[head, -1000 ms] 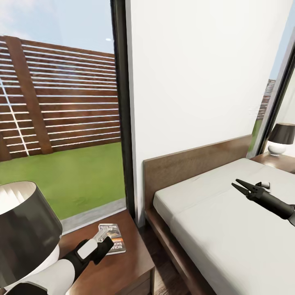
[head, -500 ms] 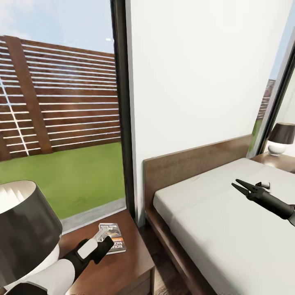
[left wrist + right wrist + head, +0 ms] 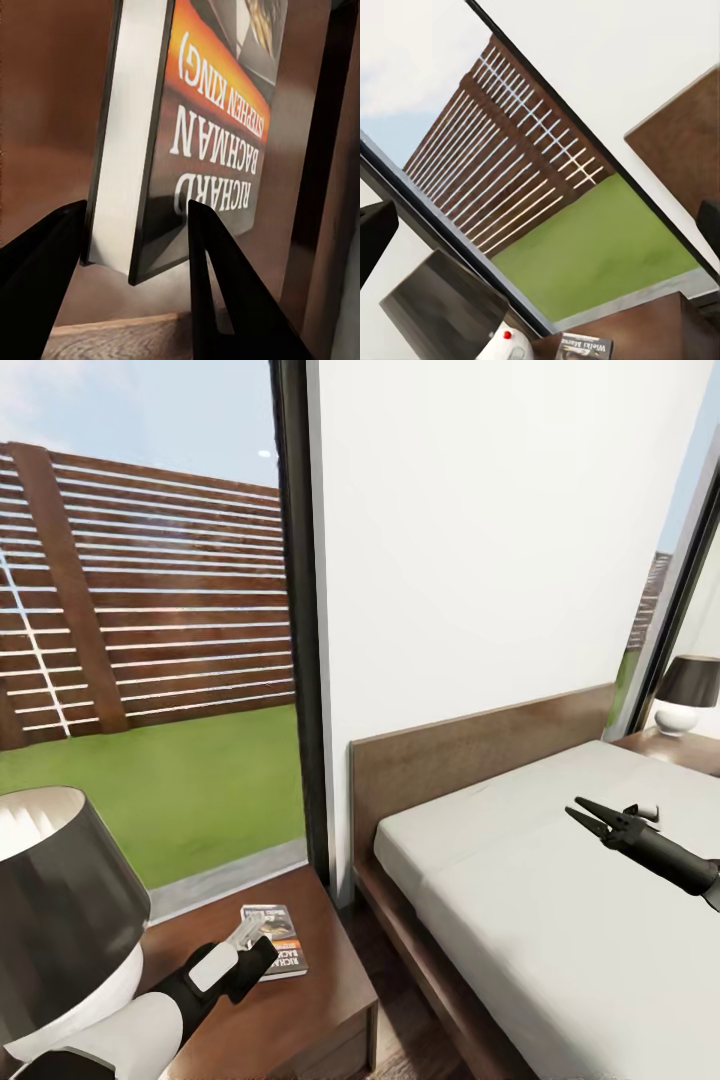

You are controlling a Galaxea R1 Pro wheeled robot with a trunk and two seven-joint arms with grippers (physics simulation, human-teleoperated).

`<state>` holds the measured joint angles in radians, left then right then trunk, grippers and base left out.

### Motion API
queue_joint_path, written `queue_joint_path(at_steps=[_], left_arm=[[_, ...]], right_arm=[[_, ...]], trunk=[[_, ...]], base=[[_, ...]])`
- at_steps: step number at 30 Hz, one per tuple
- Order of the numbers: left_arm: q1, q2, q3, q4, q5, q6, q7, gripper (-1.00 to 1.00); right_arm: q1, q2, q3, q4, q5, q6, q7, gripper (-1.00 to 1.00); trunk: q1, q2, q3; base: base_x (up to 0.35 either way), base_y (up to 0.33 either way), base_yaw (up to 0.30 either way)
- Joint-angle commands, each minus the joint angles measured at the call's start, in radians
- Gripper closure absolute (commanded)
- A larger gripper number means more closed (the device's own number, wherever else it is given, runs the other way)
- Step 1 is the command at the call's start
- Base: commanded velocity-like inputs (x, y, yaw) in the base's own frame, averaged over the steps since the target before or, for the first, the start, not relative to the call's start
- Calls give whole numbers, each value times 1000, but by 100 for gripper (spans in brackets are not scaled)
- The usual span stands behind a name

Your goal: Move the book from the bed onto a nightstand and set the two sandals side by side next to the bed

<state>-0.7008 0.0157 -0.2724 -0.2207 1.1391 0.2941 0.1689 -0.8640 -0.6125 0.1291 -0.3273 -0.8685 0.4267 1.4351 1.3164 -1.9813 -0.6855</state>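
The book [image 3: 274, 942] is seen at the nightstand [image 3: 310, 1000], just beside the bed [image 3: 560, 920], near the window. The left pincer [image 3: 250, 937] is placed at the book's near edge; in the left wrist view its 2 fingers [image 3: 225, 292] are spread to either side of the book [image 3: 202, 142], and whether they touch it cannot be told. The right pincer [image 3: 583, 813] is held above the mattress, its jaws parted and empty. A dark-shaded lamp [image 3: 60, 920] stands on the nightstand's near side.

Head looks down over nightstand [image 3: 300, 1000] — left wrist close on it.
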Motion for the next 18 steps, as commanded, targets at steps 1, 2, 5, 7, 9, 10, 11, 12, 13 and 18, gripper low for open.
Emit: queue_joint_path(at_steps=[1, 2, 5, 7, 9, 10, 11, 12, 13, 18], left_arm=[[0, 1, -7, -3, 10, 3, 8, 100], [0, 1, -7, -3, 10, 3, 8, 100], [0, 1, -7, -3, 10, 2, 8, 100], [0, 1, -7, -3, 10, 2, 8, 100], [0, 1, -7, -3, 10, 2, 7, 100], [0, 1, -7, -3, 10, 2, 7, 100], [0, 1, -7, -3, 10, 2, 7, 100], [0, 1, -7, -3, 10, 2, 7, 100], [0, 1, -7, -3, 10, 2, 7, 100], [0, 1, -7, -3, 10, 2, 7, 100]], right_arm=[[-1, -1, 8, 1, -10, 10, 2, -100], [-1, -1, 8, 1, -10, 10, 2, -100], [-1, -1, 9, 1, -10, 10, 2, -100], [-1, -1, 9, 1, -10, 10, 2, -100], [-1, -1, 9, 1, -10, 10, 2, -100], [-1, -1, 9, 1, -10, 10, 2, -100], [-1, -1, 9, 1, -10, 10, 2, -100], [-1, -1, 9, 1, -10, 10, 2, -100], [-1, -1, 9, 1, -10, 10, 2, -100], [-1, -1, 9, 1, -10, 10, 2, -100]], trunk=[[4, -8, -4], [8, -15, -7], [19, -36, -17], [27, -50, -23], [27, -50, -23], [27, -50, -23], [27, -50, -23], [27, -50, -23], [27, -50, -23], [27, -50, -23]], base=[[0, 0, 0], [0, 0, 0], [0, 0, 0], [0, 0, 0], [0, 0, 0], [0, 0, 0], [0, 0, 0], [0, 0, 0], [0, 0, 0], [0, 0, 0]])
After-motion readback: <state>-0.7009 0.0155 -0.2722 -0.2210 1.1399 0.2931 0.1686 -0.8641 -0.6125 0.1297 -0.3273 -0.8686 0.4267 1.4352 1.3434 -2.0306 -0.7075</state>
